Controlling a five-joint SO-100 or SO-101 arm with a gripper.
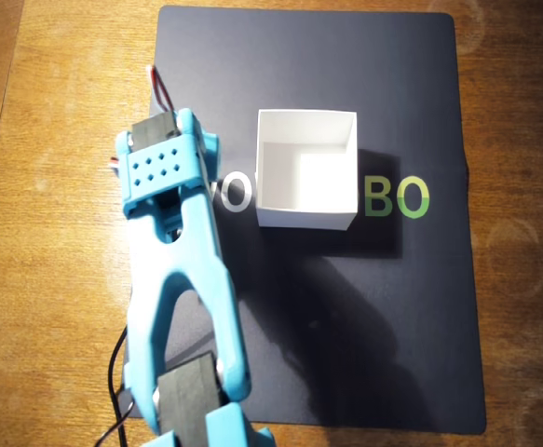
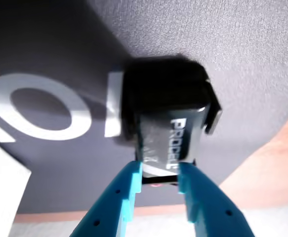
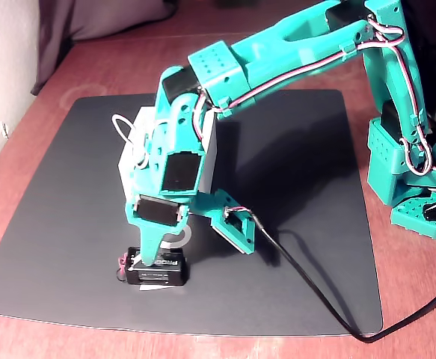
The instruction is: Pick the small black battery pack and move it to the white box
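The small black battery pack point(image 2: 171, 118), with white lettering, lies on the dark mat point(image 2: 60, 59). My gripper point(image 2: 159, 170) is shut on its near end, one blue finger pressed against each side. In the fixed view the gripper point(image 3: 152, 258) points steeply down onto the pack point(image 3: 158, 271), which rests on the mat near its front edge, red wires at its left end. In the overhead view the arm hides the pack. The white box point(image 1: 305, 168) stands open to the right of the gripper, partly hidden behind it in the fixed view point(image 3: 130, 153).
The dark mat point(image 1: 364, 326) with printed letters covers the wooden table point(image 1: 47, 233). The arm's base point(image 3: 416, 172) stands at the right in the fixed view. A black cable point(image 3: 307, 288) runs across the mat's front right corner.
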